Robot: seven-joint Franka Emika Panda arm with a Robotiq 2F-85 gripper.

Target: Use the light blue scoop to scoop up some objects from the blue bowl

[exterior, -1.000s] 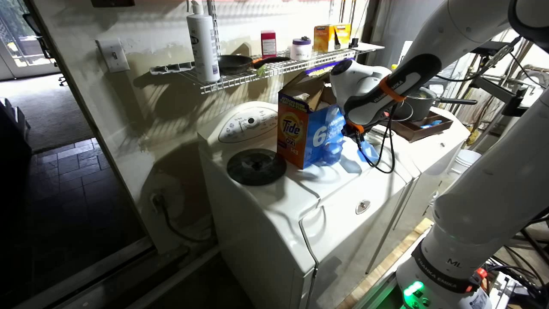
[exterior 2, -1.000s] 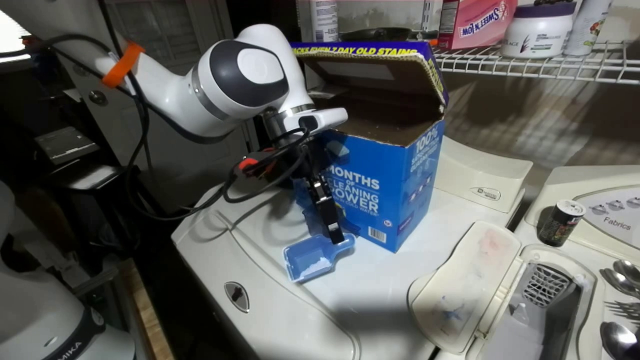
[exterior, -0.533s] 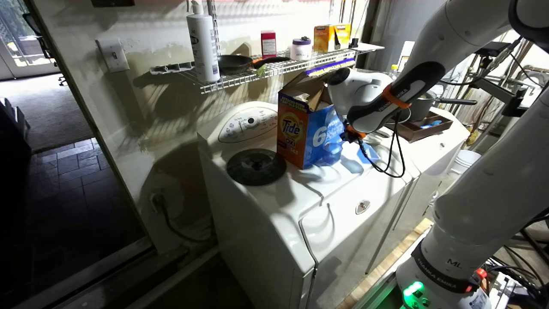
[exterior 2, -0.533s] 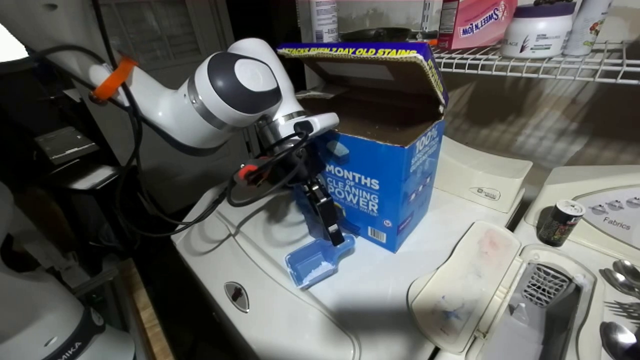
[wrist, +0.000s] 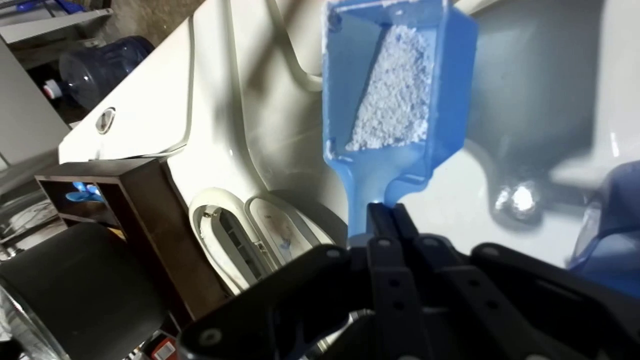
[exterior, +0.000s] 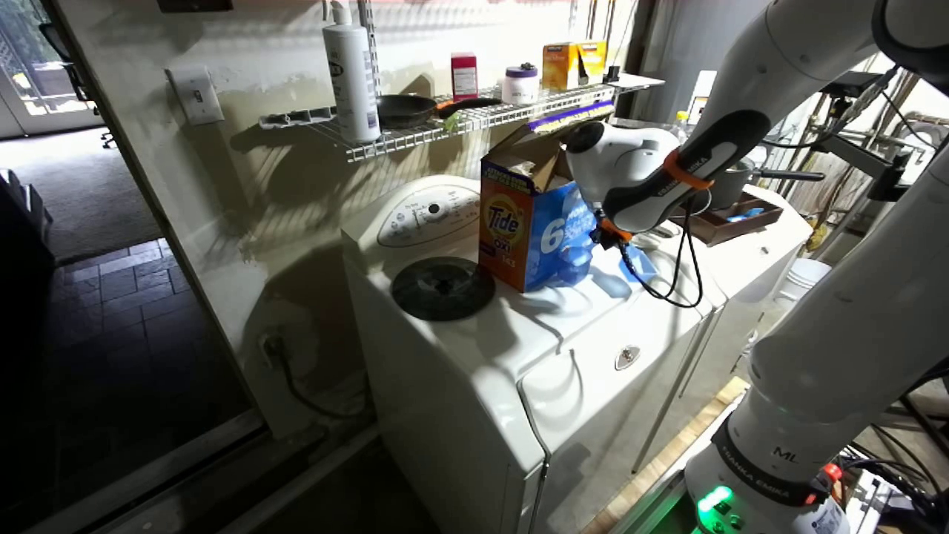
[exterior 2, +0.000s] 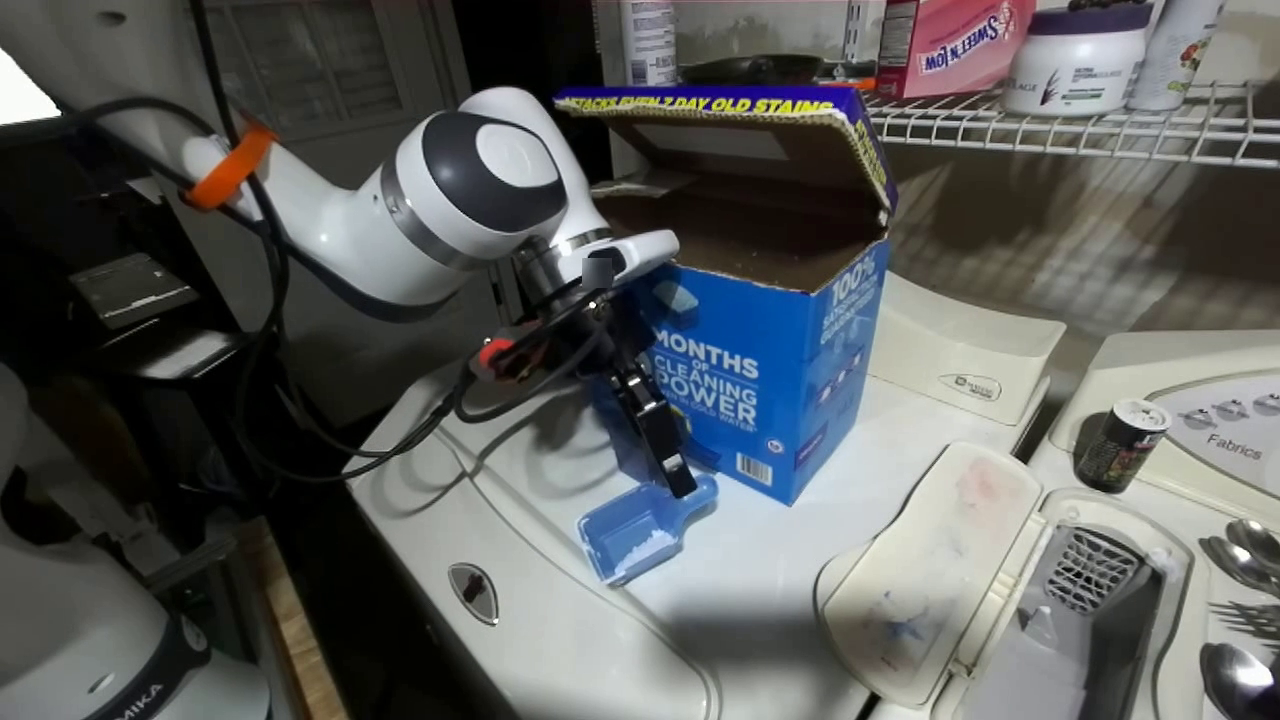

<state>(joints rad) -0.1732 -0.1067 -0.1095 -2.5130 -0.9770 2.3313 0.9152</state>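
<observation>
Pinching gripper (wrist: 387,210): squeezed narrow, almost together at the tips, clamped on the handle of the light blue scoop (wrist: 452,95).
Handle: partly hidden by the black fingers (wrist: 378,220) in the wrist view.
Scoop: held out over the white appliance (exterior 2: 770,585), near the blue side of the Tide box (exterior 2: 770,350) in both exterior views.
Powder (wrist: 395,95): lying white in the scoop, banked against one wall.

Patchy pale wall (exterior: 270,52), tiled floor (exterior: 141,293), wire shelf (exterior: 485,117)
</observation>
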